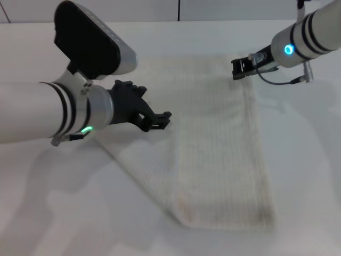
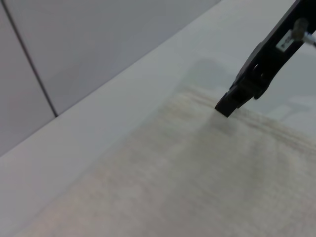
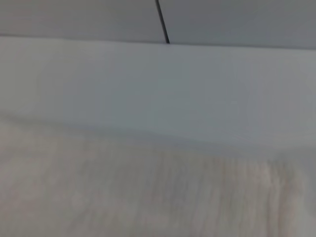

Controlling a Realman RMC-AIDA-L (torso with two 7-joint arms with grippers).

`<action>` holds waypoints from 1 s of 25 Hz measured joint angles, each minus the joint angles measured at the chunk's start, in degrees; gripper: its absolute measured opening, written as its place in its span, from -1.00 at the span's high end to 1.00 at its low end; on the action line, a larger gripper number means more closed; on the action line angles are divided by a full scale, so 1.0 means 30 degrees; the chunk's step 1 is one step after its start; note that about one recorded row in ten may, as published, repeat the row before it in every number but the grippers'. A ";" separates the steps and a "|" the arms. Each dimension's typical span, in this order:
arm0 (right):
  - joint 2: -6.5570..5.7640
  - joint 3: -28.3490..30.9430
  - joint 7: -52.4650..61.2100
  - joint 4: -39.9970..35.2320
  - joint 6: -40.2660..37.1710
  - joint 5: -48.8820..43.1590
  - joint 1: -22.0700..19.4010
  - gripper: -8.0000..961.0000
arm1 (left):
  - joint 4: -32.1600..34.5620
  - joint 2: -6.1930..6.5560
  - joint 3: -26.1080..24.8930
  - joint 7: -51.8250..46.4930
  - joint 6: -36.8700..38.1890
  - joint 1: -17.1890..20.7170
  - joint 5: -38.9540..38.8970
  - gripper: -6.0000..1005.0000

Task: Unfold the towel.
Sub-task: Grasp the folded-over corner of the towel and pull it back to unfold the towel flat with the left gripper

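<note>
Head view: towel (image 1: 221, 154) between left gripper (image 1: 152, 114) (fingers spread) and right gripper (image 1: 240, 68) (fingers unclear).

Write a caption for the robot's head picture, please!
Two robot arms over a cream towel on a white table: left gripper above its left side, right gripper at its far edge.

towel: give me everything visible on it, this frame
The towel is a large cream cloth with fine ribbed lines and a hemmed right edge, lying flat on the white table. A lengthwise step about midway suggests a doubled near-left part, so it seems partly folded. The left gripper is at its left side, above or on the cloth; contact is unclear. The right gripper sits at the far right corner, its tip at the hem in the left wrist view.
</note>
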 joint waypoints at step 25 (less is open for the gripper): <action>0.0086 -0.0270 -0.0020 0.0940 0.0398 0.0148 0.0298 0.98 | 0.6940 -0.0138 0.3385 -0.0183 0.6657 -0.3474 -0.1896 -0.43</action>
